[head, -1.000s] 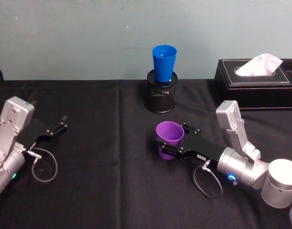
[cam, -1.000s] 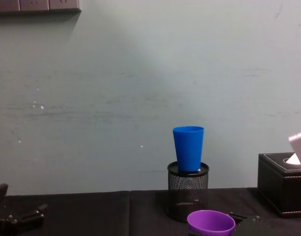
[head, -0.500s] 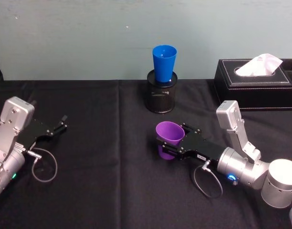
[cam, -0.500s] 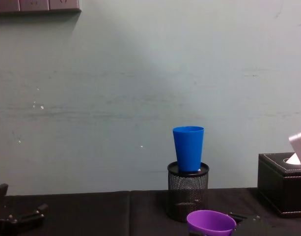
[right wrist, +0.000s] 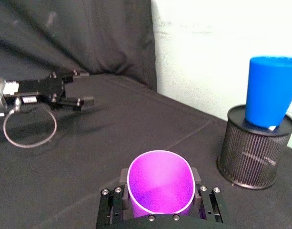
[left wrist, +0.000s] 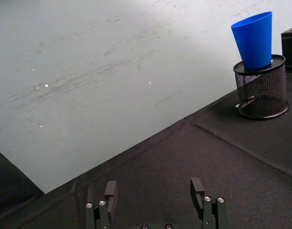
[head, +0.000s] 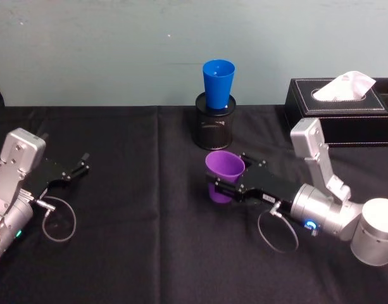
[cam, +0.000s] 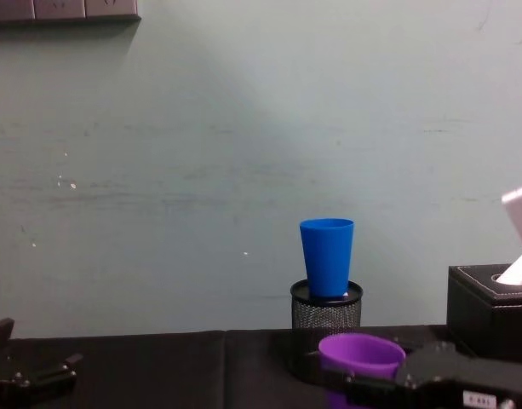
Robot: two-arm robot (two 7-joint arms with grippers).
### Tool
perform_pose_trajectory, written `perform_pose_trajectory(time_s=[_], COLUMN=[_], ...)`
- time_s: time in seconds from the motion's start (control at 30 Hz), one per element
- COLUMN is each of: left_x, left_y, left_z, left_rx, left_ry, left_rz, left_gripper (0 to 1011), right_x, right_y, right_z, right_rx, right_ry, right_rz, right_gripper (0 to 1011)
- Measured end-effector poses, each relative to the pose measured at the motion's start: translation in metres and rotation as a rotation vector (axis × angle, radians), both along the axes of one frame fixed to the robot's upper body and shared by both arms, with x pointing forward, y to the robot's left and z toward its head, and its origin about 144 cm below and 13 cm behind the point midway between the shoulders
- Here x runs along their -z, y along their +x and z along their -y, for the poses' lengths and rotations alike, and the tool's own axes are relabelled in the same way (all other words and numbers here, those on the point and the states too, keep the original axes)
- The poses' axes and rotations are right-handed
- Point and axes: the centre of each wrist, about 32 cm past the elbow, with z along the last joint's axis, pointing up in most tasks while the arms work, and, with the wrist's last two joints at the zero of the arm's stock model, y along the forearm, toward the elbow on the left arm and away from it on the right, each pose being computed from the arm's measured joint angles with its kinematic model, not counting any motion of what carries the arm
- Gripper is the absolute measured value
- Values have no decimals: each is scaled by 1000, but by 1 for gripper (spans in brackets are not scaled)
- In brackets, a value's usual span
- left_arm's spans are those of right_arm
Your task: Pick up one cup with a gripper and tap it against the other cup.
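My right gripper [head: 223,182] is shut on the purple cup [head: 224,174], holding it upright above the black cloth, in front of the mesh holder. In the right wrist view the purple cup [right wrist: 159,183] sits between the fingers [right wrist: 199,193], and in the chest view it hangs [cam: 360,357] just below the blue cup [cam: 327,257]. The blue cup [head: 218,83] stands upright on top of the black mesh holder [head: 215,130] at the back, apart from the purple one. My left gripper [head: 78,167] rests open and empty at the far left; its fingers [left wrist: 198,191] are spread.
A black tissue box [head: 343,111] with a white tissue stands at the back right, beside the right arm's wrist. A pale wall runs behind the table. Black cloth [head: 137,209] covers the table between the two arms.
My right gripper has lifted the purple cup off the cloth and carried it a little toward the mesh holder. The left arm has not moved.
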Motion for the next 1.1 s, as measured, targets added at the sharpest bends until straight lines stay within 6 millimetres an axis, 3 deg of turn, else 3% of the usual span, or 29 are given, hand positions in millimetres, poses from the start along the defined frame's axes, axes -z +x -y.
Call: perform_pose_trajectory(time_s=[0.6, 1.1], left_x=[0, 0], left_y=[0, 0], left_z=[0, 0], left_rx=[0, 0], left_ry=[0, 0], left_rz=[0, 0], left_gripper=[1000, 1000], right_x=[-77, -94], right_y=[9, 12], right_z=[1, -3], right_rx=[-59, -96], right_ry=[30, -9], right_rz=[30, 28], right_gripper=[724, 724])
